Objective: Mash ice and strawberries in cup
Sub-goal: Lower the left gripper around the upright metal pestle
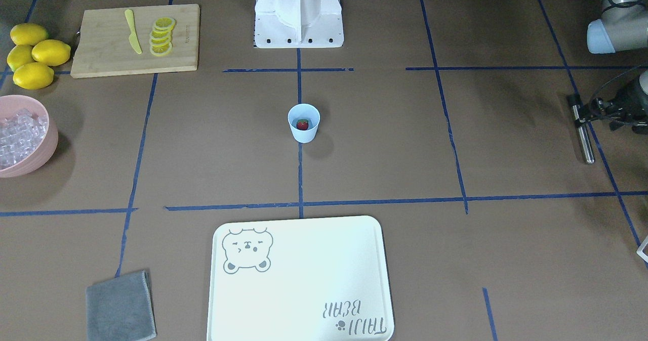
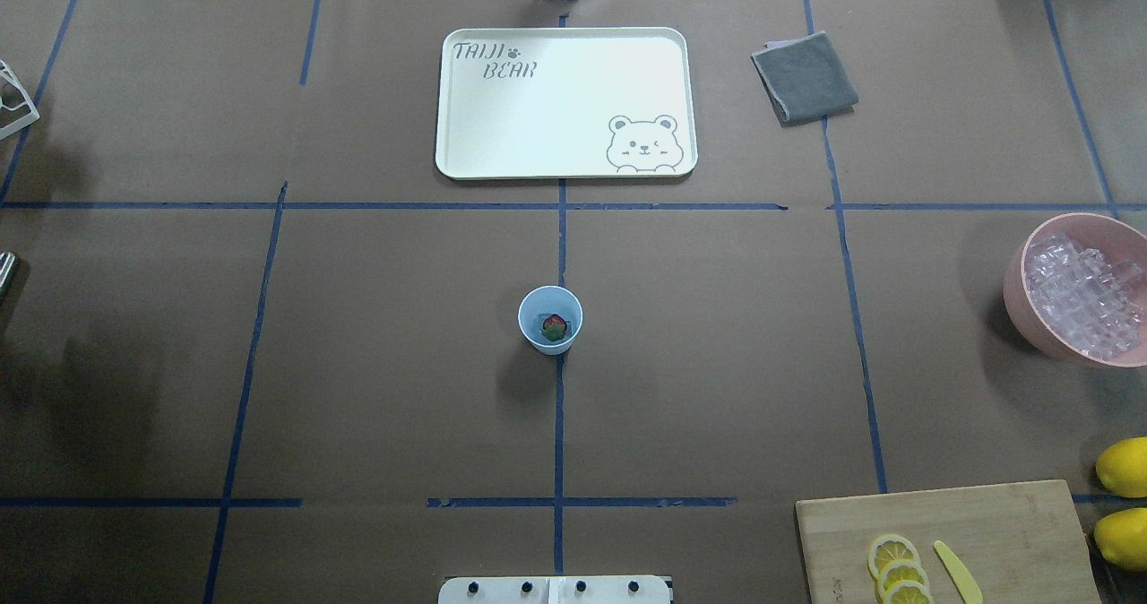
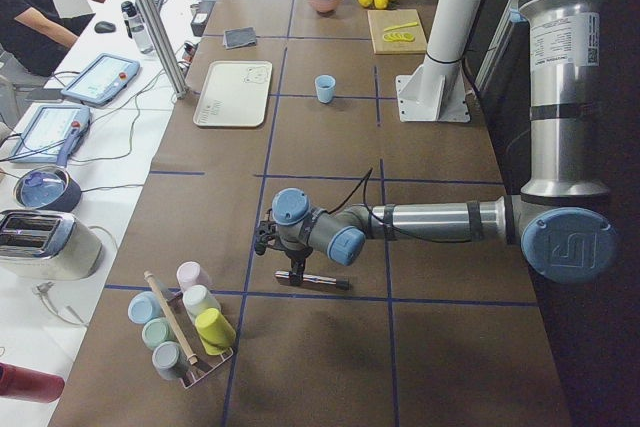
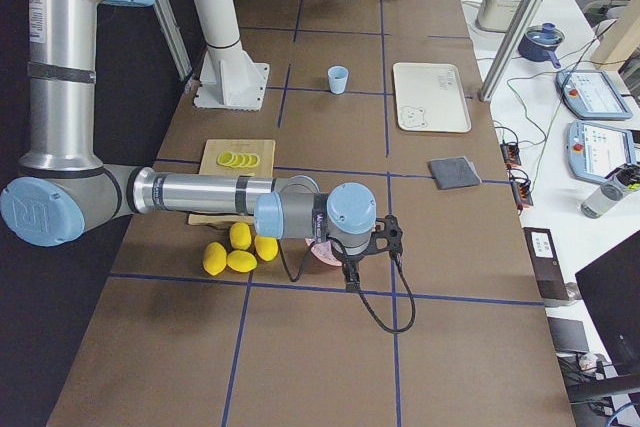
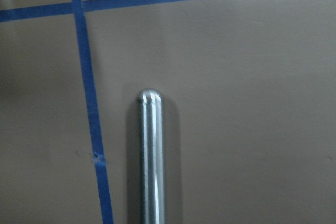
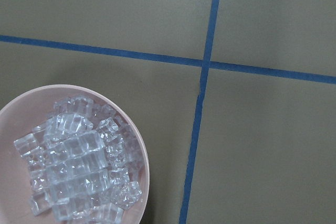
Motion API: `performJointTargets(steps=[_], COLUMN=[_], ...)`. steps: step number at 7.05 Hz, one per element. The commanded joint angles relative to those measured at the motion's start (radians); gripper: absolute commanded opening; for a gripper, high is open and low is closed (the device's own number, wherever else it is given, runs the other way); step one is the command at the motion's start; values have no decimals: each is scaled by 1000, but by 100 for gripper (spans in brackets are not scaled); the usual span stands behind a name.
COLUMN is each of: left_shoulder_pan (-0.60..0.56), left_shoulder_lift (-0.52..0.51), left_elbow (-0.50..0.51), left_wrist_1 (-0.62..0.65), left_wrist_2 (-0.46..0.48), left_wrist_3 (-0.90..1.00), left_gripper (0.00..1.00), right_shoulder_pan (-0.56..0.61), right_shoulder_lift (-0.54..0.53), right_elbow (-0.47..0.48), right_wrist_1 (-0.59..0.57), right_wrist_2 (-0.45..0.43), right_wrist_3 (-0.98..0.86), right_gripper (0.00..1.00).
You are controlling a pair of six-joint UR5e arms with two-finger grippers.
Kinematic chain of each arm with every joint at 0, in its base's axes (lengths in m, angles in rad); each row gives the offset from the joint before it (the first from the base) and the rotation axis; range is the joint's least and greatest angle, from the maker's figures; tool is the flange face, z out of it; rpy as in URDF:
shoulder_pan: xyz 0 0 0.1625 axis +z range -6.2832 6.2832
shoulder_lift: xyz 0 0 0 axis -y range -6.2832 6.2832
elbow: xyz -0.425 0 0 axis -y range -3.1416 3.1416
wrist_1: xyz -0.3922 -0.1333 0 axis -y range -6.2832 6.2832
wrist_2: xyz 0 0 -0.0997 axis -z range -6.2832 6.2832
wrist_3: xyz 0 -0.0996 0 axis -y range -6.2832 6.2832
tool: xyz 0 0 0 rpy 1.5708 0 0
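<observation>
Overhead exterior: cup [image 2: 550, 320] at bench centre, strawberry [image 2: 555, 327] inside; ice [image 2: 1080, 295] heaped in pink bowl [image 2: 1017, 306] by right edge, right gripper [image 4: 352, 272] hovering near it; left gripper [image 1: 579, 111] at left edge by a metal rod [image 1: 584, 143]. Cannot tell either grip state.

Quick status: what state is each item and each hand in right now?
cup: upright, holds the strawberry, no ice visible.
strawberry: whole, inside the cup.
ice: cubes piled in the pink bowl.
metal rod: lying flat on the table.
left hand: at the rod's end; grip unclear.
right hand: near the pink bowl; open or shut unclear.
lemon slices: cut, overlapping on the cutting board.
</observation>
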Motion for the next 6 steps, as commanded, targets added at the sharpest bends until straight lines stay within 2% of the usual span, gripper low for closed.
performJointTargets(steps=[1, 2, 6], left_shoulder_pan=[2, 2, 4], left_shoulder_lift=[-69, -85, -86], left_elbow=[136, 175, 171], left_wrist_1=[-112, -140, -144], left_wrist_2=[3, 4, 6], left_wrist_3=[-54, -55, -55], left_gripper=[100, 100, 100], right_shoulder_pan=[-2, 0, 0], right_shoulder_lift=[0, 0, 2], right_elbow=[1, 1, 1], right_wrist_1=[0, 0, 0], right_wrist_2=[0, 0, 2], right_wrist_3=[2, 2, 0], right_gripper=[99, 99, 99])
